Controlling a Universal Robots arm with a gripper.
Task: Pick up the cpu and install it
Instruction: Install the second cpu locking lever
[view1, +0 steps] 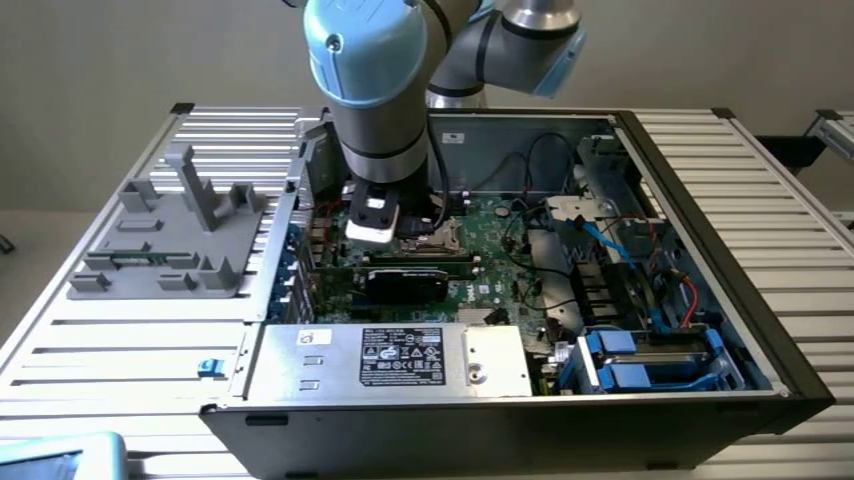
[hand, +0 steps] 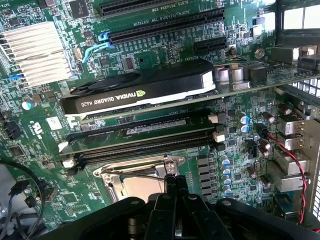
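Observation:
My gripper (hand: 175, 184) hangs low over the motherboard inside the open computer case (view1: 747, 300), with its dark fingertips pressed together and shut. They sit at the edge of the CPU socket's metal frame (hand: 112, 176). Inside that frame lies a flat beige-silver surface that looks like the cpu (hand: 134, 189), partly hidden behind the gripper body. I see nothing between the fingers. In the exterior view the arm's wrist (view1: 380, 215) stands right beside the socket (view1: 438, 238), near the middle of the board.
A black Nvidia graphics card (hand: 140, 90) and memory slots (hand: 140, 135) lie close beside the socket. A finned silver heatsink (hand: 35, 52) and red-black cables (hand: 295, 155) are nearby. A grey fixture (view1: 174, 230) stands outside the case on the exterior view's left.

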